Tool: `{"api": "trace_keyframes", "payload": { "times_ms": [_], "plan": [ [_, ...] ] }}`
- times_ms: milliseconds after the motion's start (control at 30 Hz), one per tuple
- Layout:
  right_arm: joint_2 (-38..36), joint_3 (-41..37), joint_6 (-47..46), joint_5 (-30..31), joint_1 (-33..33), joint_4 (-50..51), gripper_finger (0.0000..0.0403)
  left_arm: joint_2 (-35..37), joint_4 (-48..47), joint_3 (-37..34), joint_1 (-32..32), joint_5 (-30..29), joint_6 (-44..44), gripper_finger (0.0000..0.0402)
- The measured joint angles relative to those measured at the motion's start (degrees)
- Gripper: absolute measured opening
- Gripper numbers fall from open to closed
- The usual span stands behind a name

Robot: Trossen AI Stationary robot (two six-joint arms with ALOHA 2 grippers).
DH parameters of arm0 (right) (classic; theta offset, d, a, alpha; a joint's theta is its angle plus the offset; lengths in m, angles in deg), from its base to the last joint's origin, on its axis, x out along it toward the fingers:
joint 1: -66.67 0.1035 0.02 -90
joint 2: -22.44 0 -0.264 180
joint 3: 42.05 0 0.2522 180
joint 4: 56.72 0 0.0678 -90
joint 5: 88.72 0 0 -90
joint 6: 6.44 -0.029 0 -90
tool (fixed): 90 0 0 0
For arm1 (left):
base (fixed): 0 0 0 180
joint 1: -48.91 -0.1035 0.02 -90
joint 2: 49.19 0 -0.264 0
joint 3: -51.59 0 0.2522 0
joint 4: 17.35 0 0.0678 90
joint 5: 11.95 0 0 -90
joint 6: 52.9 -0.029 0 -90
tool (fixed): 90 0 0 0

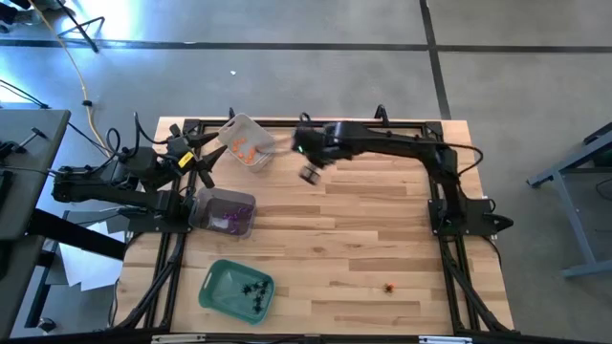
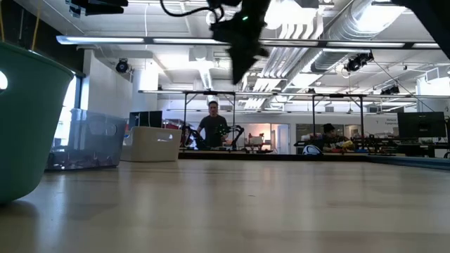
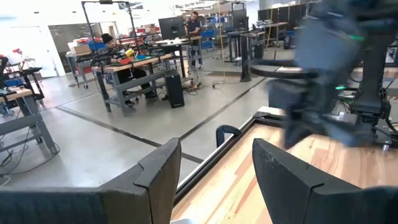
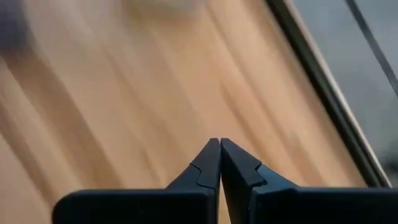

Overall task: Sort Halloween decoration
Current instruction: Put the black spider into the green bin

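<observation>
The Halloween decoration lies sorted in three trays: orange trinkets (image 1: pixel 245 148) in a clear tray (image 1: pixel 251 127) at the far left, purple ones (image 1: pixel 228 222) in a clear tray (image 1: pixel 239 203) at the left, black spider-like ones (image 1: pixel 251 287) in a green tray (image 1: pixel 222 290) near the front. A single orange trinket (image 1: pixel 389 287) rests on the bare wood at the front right. My right gripper (image 4: pixel 219 146) hangs shut above the table (image 1: pixel 308 175), just right of the orange tray, with nothing showing between its tips. My left gripper (image 3: pixel 214 180) stands open at the left edge (image 1: pixel 210 158).
The wooden table (image 1: pixel 363 239) has a dark metal frame along its edges (image 1: pixel 411 122). In the low view the green tray (image 2: pixel 21 119) and a clear tray (image 2: pixel 88 140) stand at the left. People work at benches (image 2: pixel 213 126) in the room beyond.
</observation>
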Motion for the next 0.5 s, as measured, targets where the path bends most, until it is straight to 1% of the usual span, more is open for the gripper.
{"api": "trace_keyframes", "payload": {
  "times_ms": [133, 167, 200, 300, 333, 367, 433, 500],
  "plan": [
    [-3.4, -0.1, -14.3, 5.3, 5.7, 20.7, 0.0006, 0.0, 0.0, 0.0, 0.0, 0.0, 0.0, 0.0186],
    [-4.9, -0.4, -18.5, 6.4, 7.1, 21.7, 0.0006, 0.0, 0.0, 0.0, 0.0, 0.0, 0.0, 0.0186],
    [-7.4, -1.8, -21.3, 6.5, 8.4, 20.1, 0.0006, 0.0, 0.0, 0.0, 0.0, 0.0, 0.0, 0.0186],
    [-15.6, -5.5, -28.1, 3.9, 12.8, 17.2, 0.0006, 0.0, 0.0, 0.0, 0.0, 0.0, 0.0, 0.0186],
    [-17.8, -6.6, -32.1, 5.3, 14.6, 18.0, 0.0006, 0.0, 0.0, 0.0, 0.0, 0.0, 0.0, 0.0186],
    [-19.7, -8.1, -37.0, 8.3, 16.4, 19.9, 0.0006, -0.1, 0.0, 0.0, 0.0, 0.0, 0.0, 0.0186],
    [-23.9, -12.9, -46.0, 12.3, 20.0, 21.0, 0.0006, -0.1, 0.0, 0.0, 0.0, 0.0, 0.0, 0.0186],
    [-28.8, -19.2, -52.8, 12.6, 23.0, 19.6, 0.0006, -0.1, 0.0, 0.0, 0.0, 0.0, 0.0, 0.0186]
  ]
}}
